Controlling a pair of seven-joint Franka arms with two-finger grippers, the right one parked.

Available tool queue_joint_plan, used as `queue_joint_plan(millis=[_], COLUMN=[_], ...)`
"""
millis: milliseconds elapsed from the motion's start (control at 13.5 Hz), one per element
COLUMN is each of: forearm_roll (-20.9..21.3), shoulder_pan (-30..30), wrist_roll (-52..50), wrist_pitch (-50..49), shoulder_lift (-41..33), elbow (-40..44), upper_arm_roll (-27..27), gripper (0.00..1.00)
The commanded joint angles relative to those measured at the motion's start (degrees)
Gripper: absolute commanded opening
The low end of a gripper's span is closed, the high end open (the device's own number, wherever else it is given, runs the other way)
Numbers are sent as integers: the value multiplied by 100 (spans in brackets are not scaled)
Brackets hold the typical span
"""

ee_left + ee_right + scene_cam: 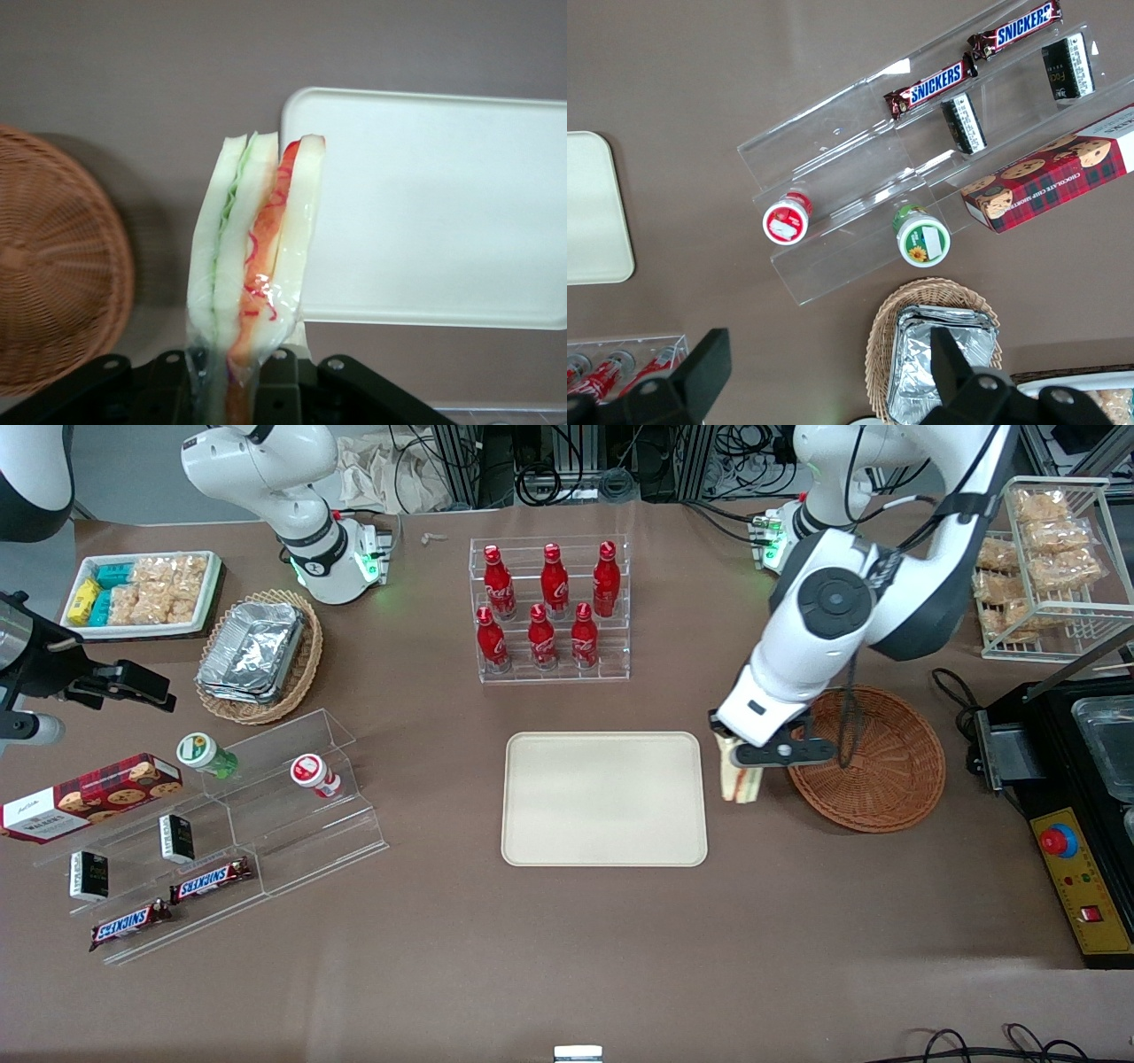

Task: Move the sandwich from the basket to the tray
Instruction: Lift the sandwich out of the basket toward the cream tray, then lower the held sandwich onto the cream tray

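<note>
Gripper [742, 766] jaws clenched on sandwich [741, 782], held above desk [567, 939] between basket [873, 762] and tray [604, 799]. Sandwich top hidden by gripper; filling edge clear in wrist view.

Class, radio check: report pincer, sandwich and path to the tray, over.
Pincer shut on sandwich, between basket and tray. Sandwich out of basket, not yet over tray. Nothing in the way.

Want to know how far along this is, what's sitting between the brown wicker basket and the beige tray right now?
The sandwich, gripped by the left end effector, hangs over the table strip between the basket and the tray. The front view shows this.
</note>
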Motion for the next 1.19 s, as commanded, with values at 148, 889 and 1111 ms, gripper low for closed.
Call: queue_joint_plan(millis=[148,889,1111], forearm_roll=[327,1918,1938], shoulder_pan=[-211,-501,-519], wrist_roll=[-46,-1161,-1154], wrist_pitch=[327,1110,1110], shoulder_lift=[655,2369,2616], elbow=[181,470,699], upper_arm_roll=[-144,-109,-109], gripper=[0,0,0])
